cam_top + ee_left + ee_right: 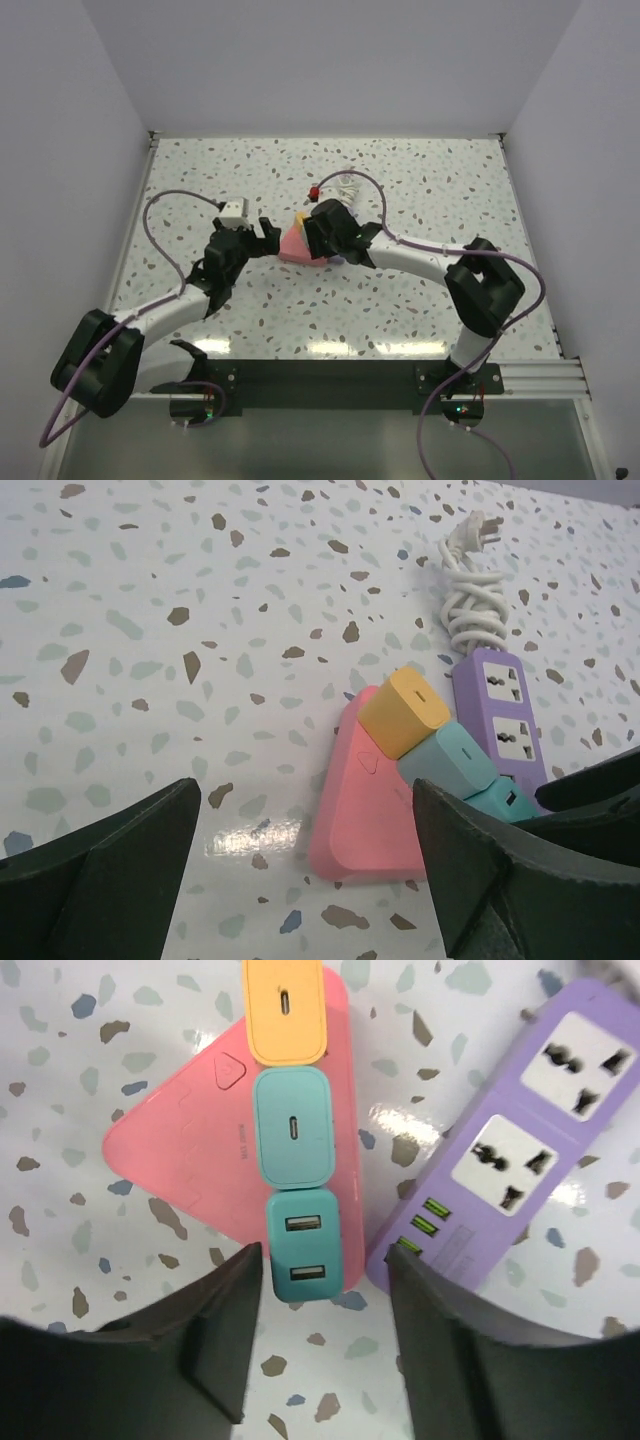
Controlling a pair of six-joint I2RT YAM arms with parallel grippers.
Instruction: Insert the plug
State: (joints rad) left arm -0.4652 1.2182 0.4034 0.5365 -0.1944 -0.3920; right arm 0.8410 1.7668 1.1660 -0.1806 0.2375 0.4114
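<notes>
The right gripper (323, 1260) has its fingers (225, 1340) slightly apart, straddling the near end of the dark teal square plug with two USB slots (305, 1245). The finger on one side lies just beside the plug, the other stands clear of it, so nothing is clamped. The plug sits on the edge of the pink triangular plastic socket block (190, 1155). Beyond the fingertips, in the same row, come a light teal adapter (292, 1125) and a yellow adapter (286, 1005). Outside the clear finger lies a purple power strip (500, 1150).

The left gripper (305, 792) is spread wide with nothing between its fingers. The pink block lies just ahead on the speckled table (150, 630), with a white coiled cord (468, 595) farther beyond.
</notes>
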